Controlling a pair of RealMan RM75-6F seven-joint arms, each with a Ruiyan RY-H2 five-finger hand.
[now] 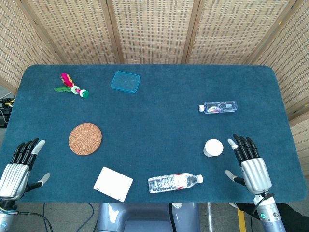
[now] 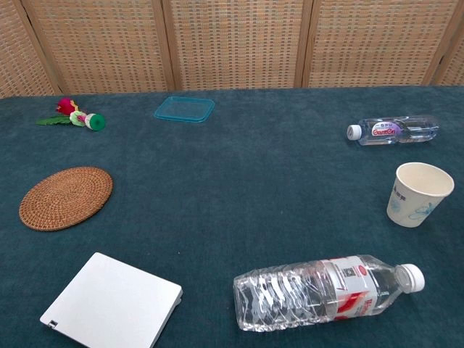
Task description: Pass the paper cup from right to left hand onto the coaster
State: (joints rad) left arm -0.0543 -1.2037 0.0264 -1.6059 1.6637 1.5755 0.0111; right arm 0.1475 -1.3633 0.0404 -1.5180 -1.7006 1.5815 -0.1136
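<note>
A white paper cup (image 1: 213,147) (image 2: 417,193) stands upright on the blue cloth at the right. My right hand (image 1: 250,164) rests open just to the right of it, fingers pointing away, not touching the cup. A round woven coaster (image 1: 85,138) (image 2: 65,197) lies flat on the left side. My left hand (image 1: 19,166) sits open near the front left corner, well left of the coaster. Neither hand shows in the chest view.
A clear water bottle (image 1: 175,182) (image 2: 330,290) lies on its side near the front edge. A smaller bottle (image 1: 218,107) (image 2: 391,130) lies behind the cup. A white flat box (image 1: 113,183), a blue lid (image 1: 125,81) and a toy flower (image 1: 72,86) are also on the table (image 1: 154,121).
</note>
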